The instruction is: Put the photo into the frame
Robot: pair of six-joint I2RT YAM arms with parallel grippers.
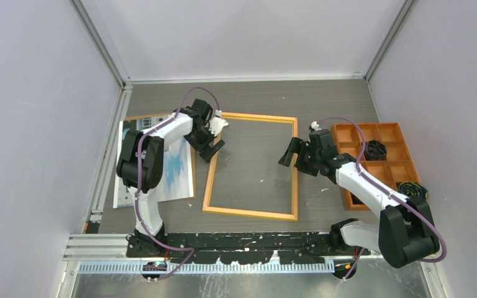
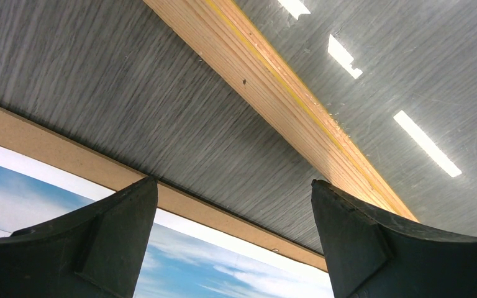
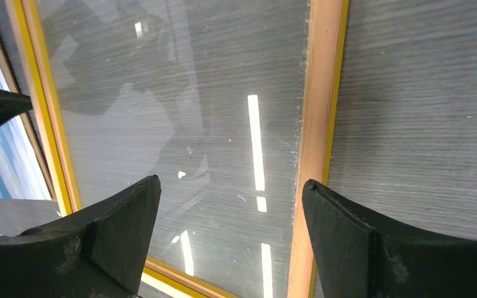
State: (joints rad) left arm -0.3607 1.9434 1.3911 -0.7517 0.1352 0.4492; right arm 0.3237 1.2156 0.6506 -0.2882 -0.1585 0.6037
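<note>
The frame (image 1: 212, 180) lies flat mid-table, tan wood up with yellow at its edges, and its glass pane (image 3: 180, 112) mirrors ceiling lights. Left of it, the photo (image 1: 177, 171) of blue sky and clouds rests face up on a brown backing board (image 2: 68, 152). My left gripper (image 1: 213, 148) hovers open over the strip of table between the photo's right edge (image 2: 223, 267) and the frame's left rail (image 2: 273, 81), holding nothing. Above the frame's right rail (image 3: 317, 124), my right gripper (image 1: 290, 153) is open and empty too.
An orange compartment tray (image 1: 348, 133) sits at the right, with a black coiled item (image 1: 376, 149) in one cell and another (image 1: 412, 189) at its near right corner. Grey walls enclose the table on three sides.
</note>
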